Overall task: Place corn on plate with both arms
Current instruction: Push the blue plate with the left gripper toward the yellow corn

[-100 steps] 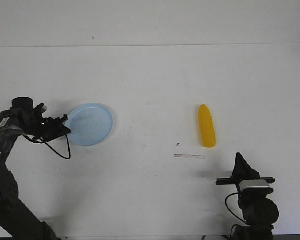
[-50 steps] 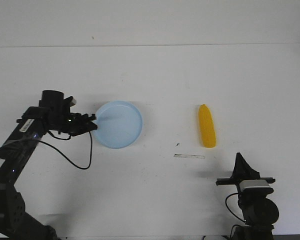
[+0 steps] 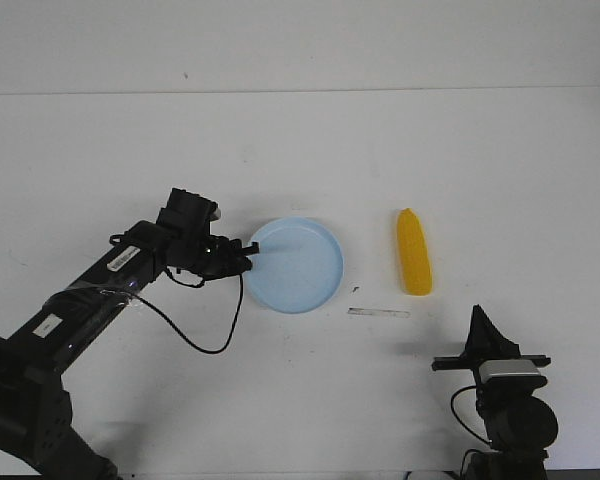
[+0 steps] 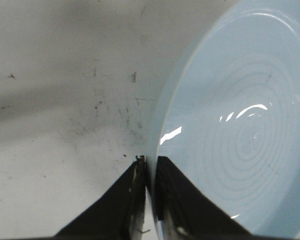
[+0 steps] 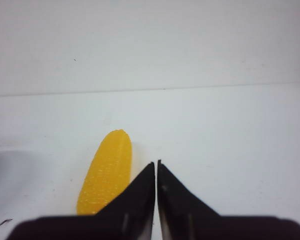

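Two wrist views add detail: left gripper [image 4: 149, 167] pinches the plate [image 4: 240, 135] rim, arm outstretched; right gripper [image 5: 156, 172] closed, empty, beside the corn [image 5: 106, 172].

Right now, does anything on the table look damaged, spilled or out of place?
Nothing stands out. The plate is held off the table, its rim pinched by the left claw. The corn lies whole on the table, apart from the plate. The right claw is shut and empty.
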`<state>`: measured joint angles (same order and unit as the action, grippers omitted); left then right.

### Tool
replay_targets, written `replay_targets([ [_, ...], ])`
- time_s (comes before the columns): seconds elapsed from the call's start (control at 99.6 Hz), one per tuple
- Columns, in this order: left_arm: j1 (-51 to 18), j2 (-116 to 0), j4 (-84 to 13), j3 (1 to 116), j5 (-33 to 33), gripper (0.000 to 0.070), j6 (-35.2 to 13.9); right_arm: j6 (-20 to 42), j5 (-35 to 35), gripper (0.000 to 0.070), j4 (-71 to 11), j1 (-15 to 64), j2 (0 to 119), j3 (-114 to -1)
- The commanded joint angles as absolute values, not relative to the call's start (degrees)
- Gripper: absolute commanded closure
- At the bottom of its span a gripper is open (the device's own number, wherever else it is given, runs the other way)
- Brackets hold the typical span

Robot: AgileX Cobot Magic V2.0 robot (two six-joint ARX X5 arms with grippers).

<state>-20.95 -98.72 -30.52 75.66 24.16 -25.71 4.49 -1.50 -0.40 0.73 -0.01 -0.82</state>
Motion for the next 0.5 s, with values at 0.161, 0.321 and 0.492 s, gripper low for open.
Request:
replay_targets([
  [0.161,-22.3,-101.0,-30.4,76.0,24.4,0.0699,-26.7,4.5,-1.5,0.0691,0.4,0.8,0.1,-0.7],
  [0.321,-22.2,-102.4,-30.3,75.5,24.4,0.0699,-26.6,4.5,-1.5,0.0691,0.4,0.8,0.1,-0.7],
  [0.492,-22.2,-103.5,-29.9,75.1,24.3,0.0699,-26.2,4.5,-1.5,0.0692,0.4,0.8,0.1,-0.7],
])
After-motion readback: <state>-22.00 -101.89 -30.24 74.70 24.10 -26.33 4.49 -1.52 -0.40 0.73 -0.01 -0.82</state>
